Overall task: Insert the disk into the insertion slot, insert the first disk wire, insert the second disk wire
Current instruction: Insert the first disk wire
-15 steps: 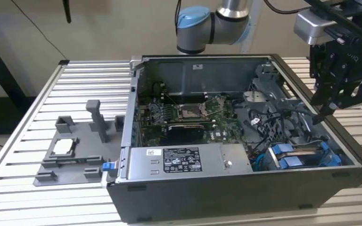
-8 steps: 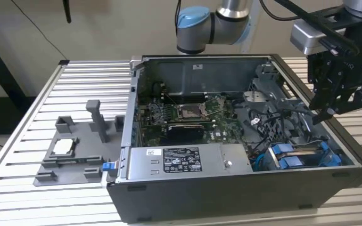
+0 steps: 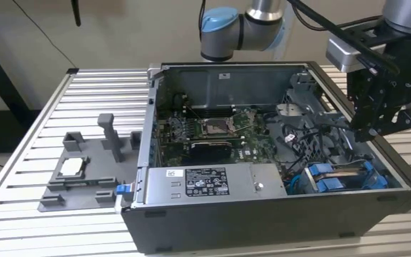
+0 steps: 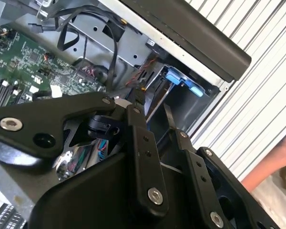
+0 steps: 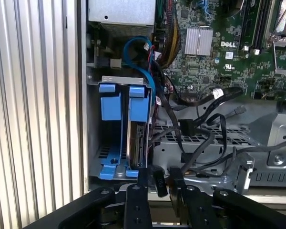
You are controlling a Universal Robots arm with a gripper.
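Beside slatted tabletop (image 5: 38, 95), first wrist view shows the disk (image 5: 135, 143) edge-on.

Arm (image 3: 237, 27) elbowed high; tool (image 3: 368, 134) pointing down.

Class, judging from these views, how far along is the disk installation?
Done: the disk sits in the insertion slot. In hand: nothing yet; the gripper's part-open fingers are around a black wire connector by the disk's end. Left: that connector does not look seated yet.

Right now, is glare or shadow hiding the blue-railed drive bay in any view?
In the first wrist view the dark grey metal insertion slot with blue rails is evenly lit, no glare; in the second wrist view its inside is shadowed.
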